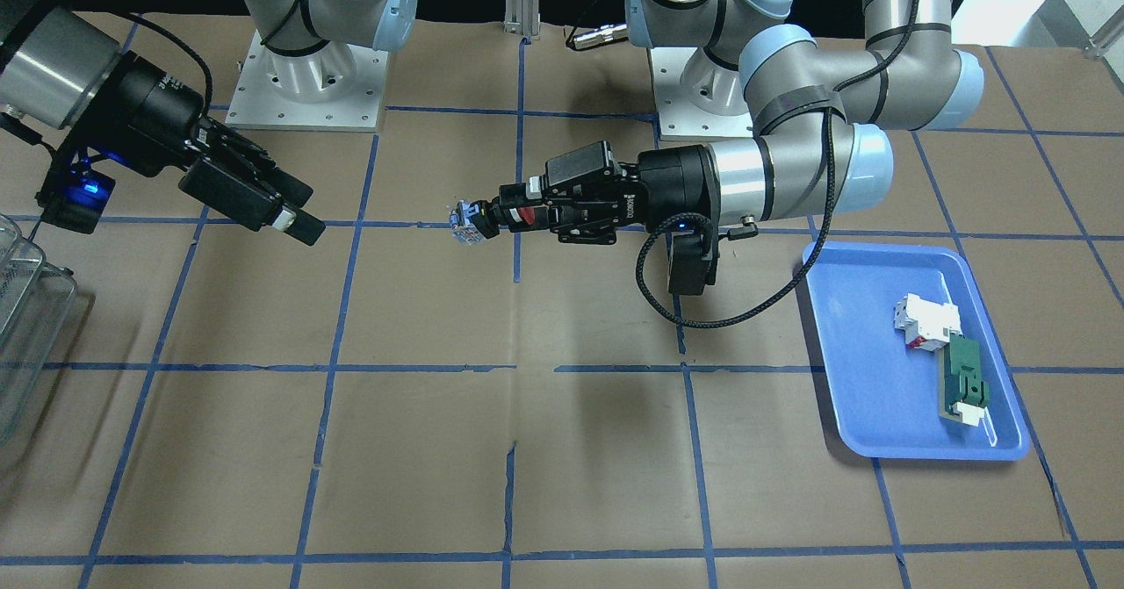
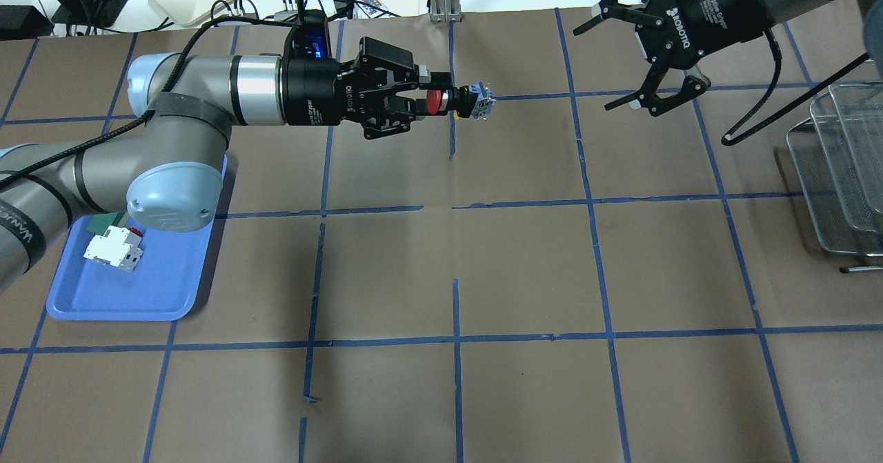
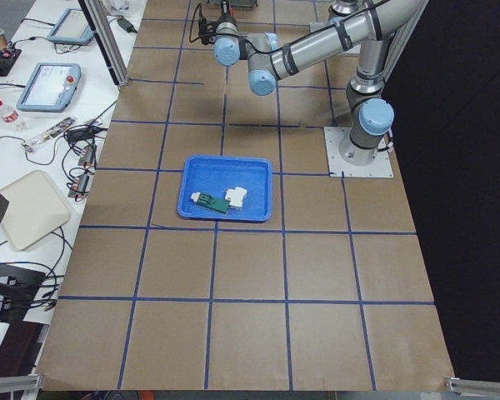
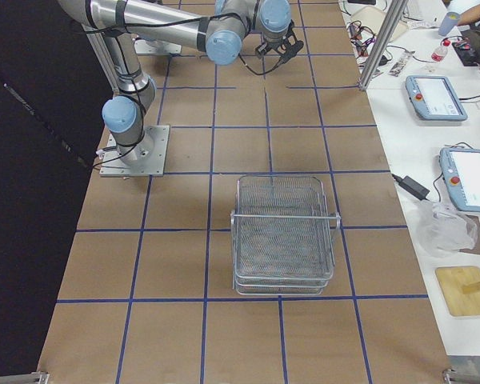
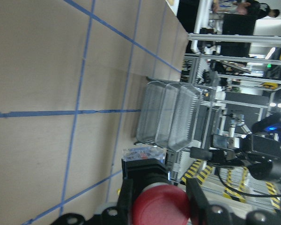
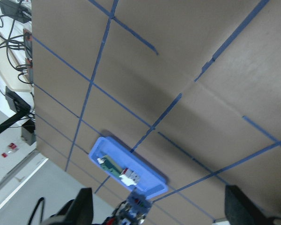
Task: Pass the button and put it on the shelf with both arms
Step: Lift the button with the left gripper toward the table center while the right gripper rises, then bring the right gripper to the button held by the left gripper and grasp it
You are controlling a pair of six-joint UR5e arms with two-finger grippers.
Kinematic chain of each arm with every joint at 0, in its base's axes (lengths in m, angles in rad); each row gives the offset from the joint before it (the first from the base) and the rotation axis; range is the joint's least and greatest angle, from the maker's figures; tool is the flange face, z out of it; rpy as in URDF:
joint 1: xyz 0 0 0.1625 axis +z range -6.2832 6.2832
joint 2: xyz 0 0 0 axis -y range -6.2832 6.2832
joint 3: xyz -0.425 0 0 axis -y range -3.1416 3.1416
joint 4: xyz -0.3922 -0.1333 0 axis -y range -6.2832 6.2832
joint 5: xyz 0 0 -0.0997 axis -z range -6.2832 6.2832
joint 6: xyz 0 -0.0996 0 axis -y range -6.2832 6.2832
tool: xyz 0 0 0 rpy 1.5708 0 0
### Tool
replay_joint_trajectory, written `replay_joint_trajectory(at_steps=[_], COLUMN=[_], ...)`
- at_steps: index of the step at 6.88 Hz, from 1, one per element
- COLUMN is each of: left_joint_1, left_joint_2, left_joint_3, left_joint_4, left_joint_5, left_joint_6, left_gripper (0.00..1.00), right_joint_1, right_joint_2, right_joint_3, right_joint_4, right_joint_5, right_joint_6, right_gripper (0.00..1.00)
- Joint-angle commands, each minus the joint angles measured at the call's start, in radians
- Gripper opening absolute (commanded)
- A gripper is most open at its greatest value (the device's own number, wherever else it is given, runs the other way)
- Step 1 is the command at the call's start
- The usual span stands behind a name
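My left gripper (image 2: 441, 101) is shut on the button (image 2: 461, 101). It grips the part at its red cap, and the bluish-silver base sticks out past the fingertips. It holds the button level above the table's middle, also seen in the front view (image 1: 479, 220). In the left wrist view the red cap (image 5: 161, 205) sits between the fingers (image 5: 126, 197). My right gripper (image 2: 601, 59) is open and empty, well to the right of the button and apart from it. Its fingers (image 6: 82, 208) frame the far-off button (image 6: 138, 204). The wire-mesh shelf (image 2: 838, 173) stands at the table's right end.
A blue tray (image 2: 165, 290) lies under my left arm's elbow, holding a white-and-red block (image 2: 114, 250) and a green-and-white part (image 1: 966, 387). The brown table has a blue tape grid. The shelf also shows in the front view (image 1: 26, 326) and the right view (image 4: 284, 236).
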State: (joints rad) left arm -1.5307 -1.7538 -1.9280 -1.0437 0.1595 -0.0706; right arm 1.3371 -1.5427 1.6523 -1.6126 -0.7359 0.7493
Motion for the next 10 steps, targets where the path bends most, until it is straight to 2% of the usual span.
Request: replay_joint_trajectory(at_steps=[1,2,3,5,6,10], left_joint_1=[-0.028,-0.031,-0.035,-0.077,-0.084,-0.089], left_joint_2=[-0.003,-0.003,-0.006,0.005,0.008,0.007], left_joint_3=[0.003,0.007,0.023,0.030,0.030,0.043], left_joint_4=[0.011,0.011,0.011,0.011,0.011,0.011], left_joint_5=[-0.006,-0.006,-0.005,-0.003,0.009,0.011], left_joint_6=[-0.011,-0.012,-0.018,-0.035,-0.044,-0.049], left_gripper=[0.00,0.00,0.00,0.00,0.00,0.00], right_joint_1=[-0.001,-0.001,0.000,0.004,0.010,0.023], right_joint_2=[-0.004,-0.007,-0.016,-0.050,-0.048,-0.042], right_joint_3=[0.023,0.102,0.163,0.182,0.184,0.208], right_joint_4=[0.010,0.004,-0.012,-0.012,-0.010,0.004], right_joint_5=[0.154,0.208,0.213,0.228,0.274,0.279], right_joint_6=[0.176,0.191,0.196,0.269,0.278,0.347], right_gripper=[1.00,1.00,1.00,1.00,1.00,1.00])
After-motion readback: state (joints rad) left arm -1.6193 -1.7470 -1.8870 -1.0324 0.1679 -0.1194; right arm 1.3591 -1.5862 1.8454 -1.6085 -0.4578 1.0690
